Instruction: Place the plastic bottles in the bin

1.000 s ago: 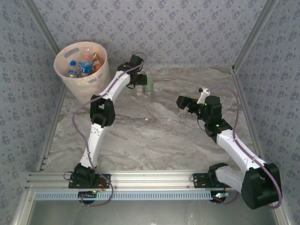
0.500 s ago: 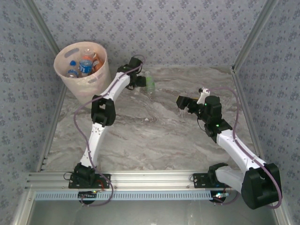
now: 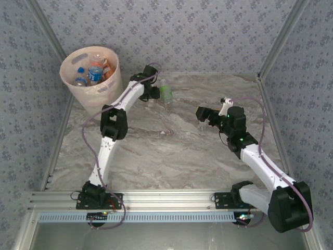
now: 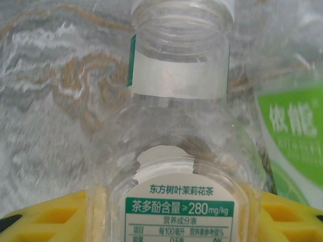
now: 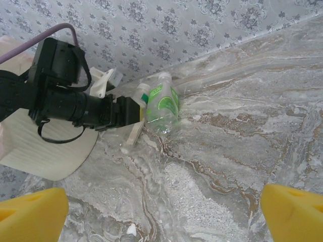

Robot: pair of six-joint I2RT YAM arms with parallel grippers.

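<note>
bin [image 3: 98, 92]: we see the pale pink basket standing upright on the marbled grey surface [image 3: 171, 153], with its mouth open to the top camera.
plastic bottles in the bin: several lie inside it. We make out a blue-label bottle [image 3: 95, 72] with an orange-label bottle [image 3: 107, 67] just beside it. We cannot count the rest.
white-label bottle [image 4: 179, 201]: this one is outside the bin, off to the bin's right in the top view. It is clear, with a white label carrying a green band of print. It sits between the left jaws, and its neck points away from the wrist camera.
green-label bottle [image 3: 166, 92]: it is just beside the white-label bottle, on the side away from the bin. It seems to lie on the surface. We cannot tell whether the two bottles touch.
left gripper [image 3: 156, 94]: it is to the right of the bin, and its arm passes close by the bin's wall. Its jaws are grasping the white-label bottle, with the yellow pads [image 4: 48, 217] against both flanks.
right gripper [image 3: 202, 112]: it hangs well to the right of the bin, beyond both loose bottles and above bare surface. Its jaws are spread wide and hold nothing.
</note>
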